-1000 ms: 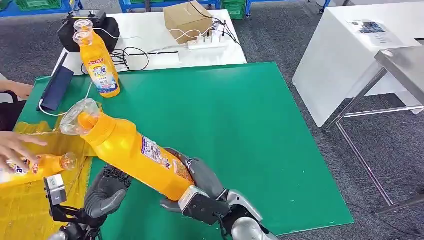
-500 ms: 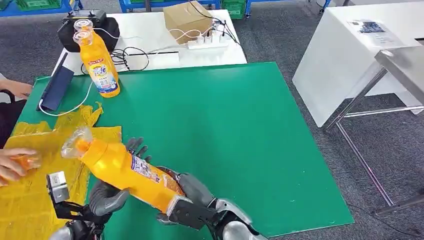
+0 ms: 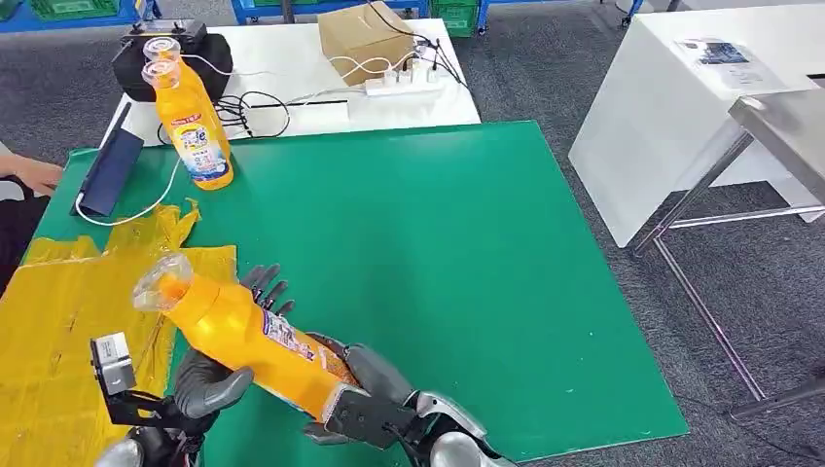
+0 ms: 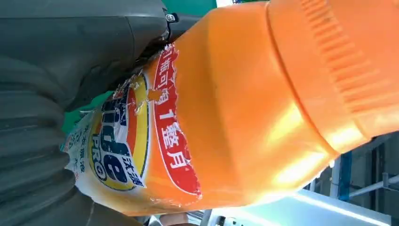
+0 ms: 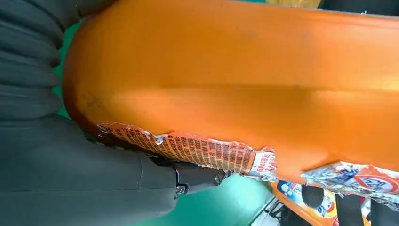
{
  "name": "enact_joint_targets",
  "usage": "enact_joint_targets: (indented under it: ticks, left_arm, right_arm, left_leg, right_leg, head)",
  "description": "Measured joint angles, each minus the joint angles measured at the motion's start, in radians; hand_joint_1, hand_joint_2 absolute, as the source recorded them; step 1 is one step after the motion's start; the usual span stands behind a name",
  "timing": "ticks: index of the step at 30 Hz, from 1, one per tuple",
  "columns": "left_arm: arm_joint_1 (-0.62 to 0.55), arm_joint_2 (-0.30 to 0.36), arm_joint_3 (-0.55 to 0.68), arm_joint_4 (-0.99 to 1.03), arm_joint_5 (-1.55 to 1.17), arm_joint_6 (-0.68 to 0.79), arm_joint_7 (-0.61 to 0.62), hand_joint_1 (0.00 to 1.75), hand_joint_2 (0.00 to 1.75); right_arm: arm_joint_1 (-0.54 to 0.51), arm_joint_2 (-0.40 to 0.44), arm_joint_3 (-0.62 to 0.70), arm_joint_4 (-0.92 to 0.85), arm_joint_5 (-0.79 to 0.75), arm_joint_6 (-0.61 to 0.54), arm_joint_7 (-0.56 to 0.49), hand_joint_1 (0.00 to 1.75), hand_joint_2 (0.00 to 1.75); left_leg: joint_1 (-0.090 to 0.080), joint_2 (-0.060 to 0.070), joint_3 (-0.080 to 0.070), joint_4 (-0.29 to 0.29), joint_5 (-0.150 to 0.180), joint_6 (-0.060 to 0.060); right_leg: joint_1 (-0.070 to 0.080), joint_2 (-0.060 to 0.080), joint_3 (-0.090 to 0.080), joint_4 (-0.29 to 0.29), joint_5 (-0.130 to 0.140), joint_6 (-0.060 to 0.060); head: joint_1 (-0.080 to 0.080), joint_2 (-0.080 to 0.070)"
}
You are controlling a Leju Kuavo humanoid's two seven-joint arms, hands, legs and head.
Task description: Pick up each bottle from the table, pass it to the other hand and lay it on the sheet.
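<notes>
An orange bottle [image 3: 248,336] with a clear cap hangs tilted over the front left of the green mat [image 3: 438,243], its neck pointing at the yellow sheet [image 3: 58,321]. My right hand [image 3: 375,394] grips its base. My left hand [image 3: 209,384] cups its middle, thumb under it and fingers [image 3: 265,285] sticking out straight behind it. Up close, the bottle [image 4: 244,108] lies against my left hand [image 4: 70,52], and my right hand [image 5: 70,160] wraps the bottle [image 5: 235,84]. Two more orange bottles [image 3: 195,126] stand at the mat's far left corner.
A person's hand [image 3: 34,173] rests at the left edge. A dark flat case [image 3: 109,170] and a white cable lie by the standing bottles. Behind the mat are a white table [image 3: 292,68] with a cardboard box [image 3: 362,39] and a power strip.
The held bottle has come down and nearer, into my left hand's cup. The person's hand has taken an orange bottle off the yellow sheet and left.
</notes>
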Motion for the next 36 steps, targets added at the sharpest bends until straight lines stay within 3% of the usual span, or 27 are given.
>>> enact_joint_targets:
  ticks: [7,8,30,31,32,36]
  left_arm:
    - [-0.009,0.003,-0.011,0.000,-0.031,-0.005,-0.005,0.00,1.75]
    - [-0.010,0.003,-0.014,0.000,-0.032,-0.005,-0.005,1.75,1.75]
    - [-0.039,0.021,-0.067,-0.015,-0.326,0.076,-0.145,1.75,1.75]
    - [-0.038,0.021,-0.067,-0.018,-0.334,0.079,-0.150,1.75,1.75]
    - [-0.037,0.021,-0.067,-0.020,-0.342,0.083,-0.156,1.75,1.75]
    - [-0.027,0.021,-0.071,-0.047,-0.478,0.168,-0.197,1.75,1.75]
  right_arm:
    - [-0.021,0.002,0.018,0.010,0.012,0.020,0.004,1.75,1.75]
    - [-0.024,0.001,0.020,0.012,0.012,0.021,0.004,1.75,1.75]
    - [-0.076,-0.007,0.046,-0.009,0.018,0.005,0.059,1.75,1.75]
    - [-0.076,-0.009,0.043,-0.016,0.018,0.004,0.059,0.45,1.75]
    - [-0.076,-0.011,0.040,-0.022,0.018,0.002,0.060,0.00,1.75]
    - [-0.056,-0.016,0.025,-0.058,0.071,-0.040,0.075,0.00,1.75]
  left_leg:
    - [0.000,0.000,0.000,0.000,0.000,0.000]
    - [0.000,0.000,0.000,0.000,0.000,0.000]
    - [0.000,-0.004,-0.001,0.000,0.000,0.000]
    - [0.000,-0.004,-0.001,0.000,0.000,0.000]
    - [0.000,-0.004,-0.001,0.000,0.000,0.000]
    - [0.000,-0.005,-0.002,0.000,0.000,0.000]
  right_leg:
    - [0.000,0.000,0.000,0.000,0.000,0.000]
    - [0.000,0.000,0.000,0.000,0.000,0.000]
    - [0.000,-0.003,0.000,0.000,0.000,0.000]
    - [0.000,-0.003,0.000,0.000,0.000,0.000]
    - [0.000,-0.003,0.000,0.000,0.000,0.000]
    - [0.000,-0.004,0.000,0.000,0.000,0.000]
  head:
    - [0.000,0.000]
    - [0.000,0.000]
    - [0.000,0.000]
    - [0.000,0.000]
    - [0.000,0.000]
    - [0.000,0.000]
